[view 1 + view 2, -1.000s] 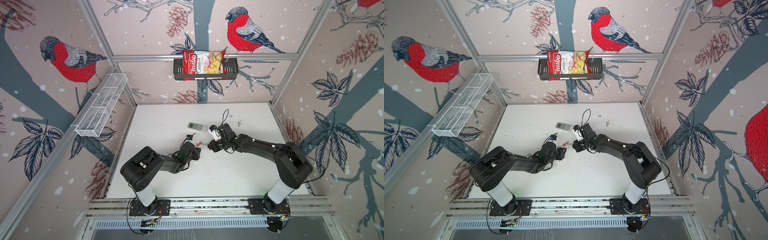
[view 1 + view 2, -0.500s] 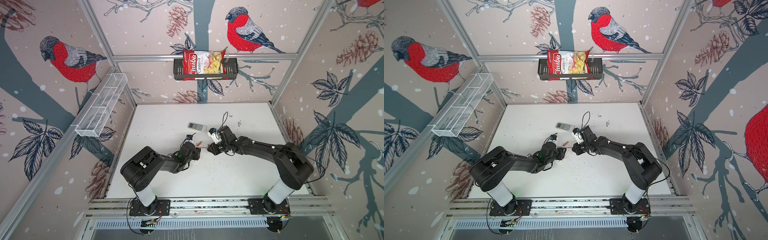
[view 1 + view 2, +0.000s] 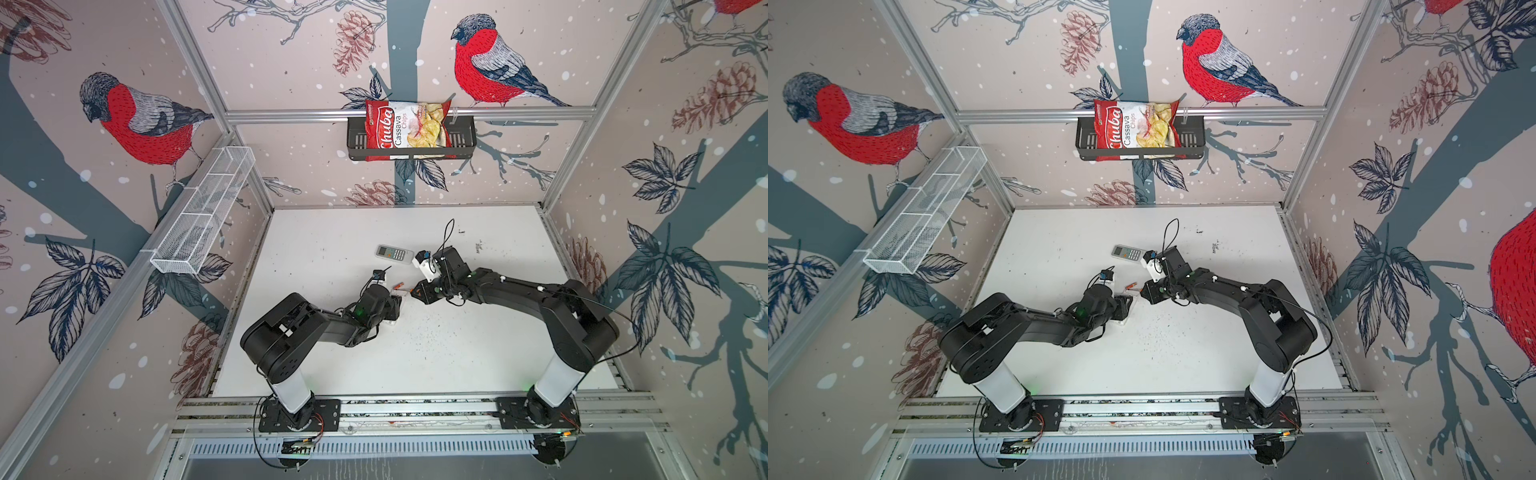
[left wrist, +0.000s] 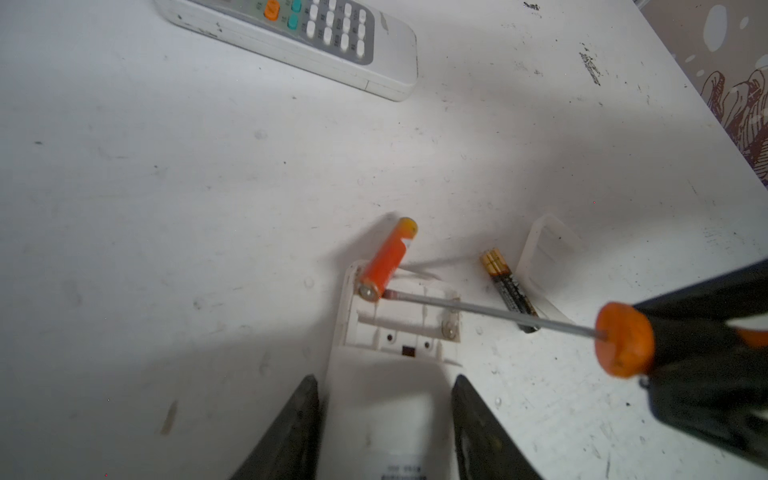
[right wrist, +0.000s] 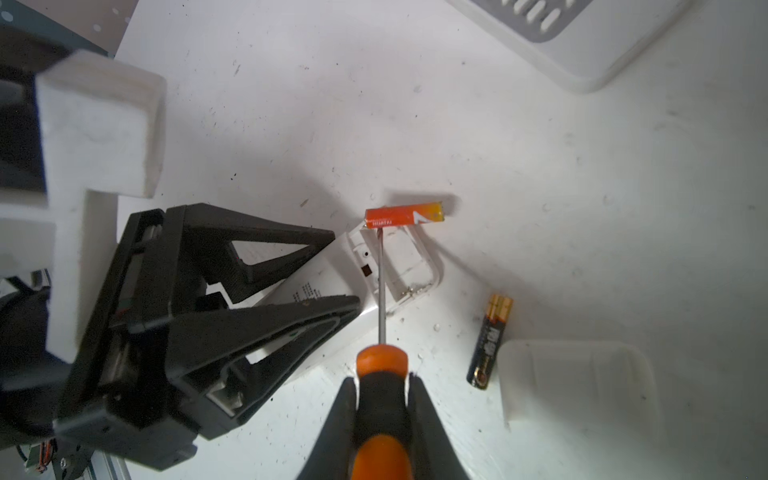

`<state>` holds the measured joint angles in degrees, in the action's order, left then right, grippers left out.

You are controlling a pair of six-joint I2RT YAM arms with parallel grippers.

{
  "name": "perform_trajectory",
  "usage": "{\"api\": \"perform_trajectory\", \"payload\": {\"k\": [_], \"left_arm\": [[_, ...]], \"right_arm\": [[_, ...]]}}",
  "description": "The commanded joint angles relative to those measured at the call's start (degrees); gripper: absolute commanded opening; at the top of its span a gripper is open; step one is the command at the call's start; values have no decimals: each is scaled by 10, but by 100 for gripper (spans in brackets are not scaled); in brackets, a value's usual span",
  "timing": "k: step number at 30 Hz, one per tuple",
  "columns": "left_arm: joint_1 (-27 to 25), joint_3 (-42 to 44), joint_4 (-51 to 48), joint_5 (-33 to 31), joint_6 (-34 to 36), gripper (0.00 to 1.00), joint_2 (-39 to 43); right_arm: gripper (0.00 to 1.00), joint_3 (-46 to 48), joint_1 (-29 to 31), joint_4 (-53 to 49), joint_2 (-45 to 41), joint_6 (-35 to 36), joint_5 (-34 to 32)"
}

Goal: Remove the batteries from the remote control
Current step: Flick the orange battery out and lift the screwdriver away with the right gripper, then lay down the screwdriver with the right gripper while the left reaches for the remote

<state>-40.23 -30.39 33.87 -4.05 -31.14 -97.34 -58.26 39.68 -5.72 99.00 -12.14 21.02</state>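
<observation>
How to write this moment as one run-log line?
left fingers: hold remote | right fingers: hold screwdriver | tip: at orange battery end | orange battery: partly out of compartment | black battery: on table

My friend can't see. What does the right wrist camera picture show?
The right hand grips an orange-and-black-handled screwdriver, its tip against a small orange battery perched on the rim of the open bay of a white plastic remote control. The left hand clamps the remote; a black-and-gold battery lies on the white table.
</observation>
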Motion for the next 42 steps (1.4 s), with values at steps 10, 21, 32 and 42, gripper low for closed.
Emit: {"api": "perform_trajectory", "payload": {"k": [10, 21, 32, 42], "left_arm": [[-2, 3, -155, 7, -3, 61, 25], [-1, -26, -236, -133, 7, 97, 171], [3, -38, -162, -192, 61, 97, 226], [32, -110, -183, -124, 58, 97, 126]], "right_arm": [[0, 8, -14, 37, -14, -13, -6], [0, 158, -64, 211, -135, -66, -146], [5, 283, -97, 341, -135, -117, -252], [19, 301, -104, 353, -96, -144, -235]]}}
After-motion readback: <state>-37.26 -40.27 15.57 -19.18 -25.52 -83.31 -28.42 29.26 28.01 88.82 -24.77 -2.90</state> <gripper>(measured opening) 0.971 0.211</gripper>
